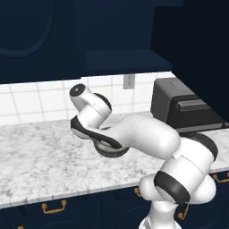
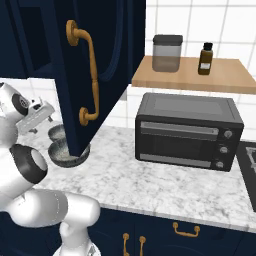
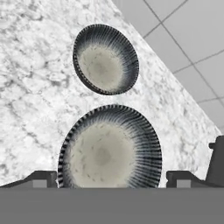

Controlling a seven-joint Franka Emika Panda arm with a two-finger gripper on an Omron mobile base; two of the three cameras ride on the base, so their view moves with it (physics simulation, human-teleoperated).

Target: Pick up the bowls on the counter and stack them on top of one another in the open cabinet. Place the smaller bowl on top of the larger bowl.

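While both sit apart, two bowls: larger bowl [image 3: 109, 151], smaller bowl [image 3: 105, 59].

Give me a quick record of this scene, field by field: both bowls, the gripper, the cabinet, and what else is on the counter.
larger bowl: on the counter, between the finger tips in the hand view
smaller bowl: on the counter beyond it, apart, not stacked
gripper: open, astride the larger bowl, nothing held
cabinet door: swung open, gold handle
toaster oven: on the counter, door closed
wooden shelf: holds a canister and a brown bottle
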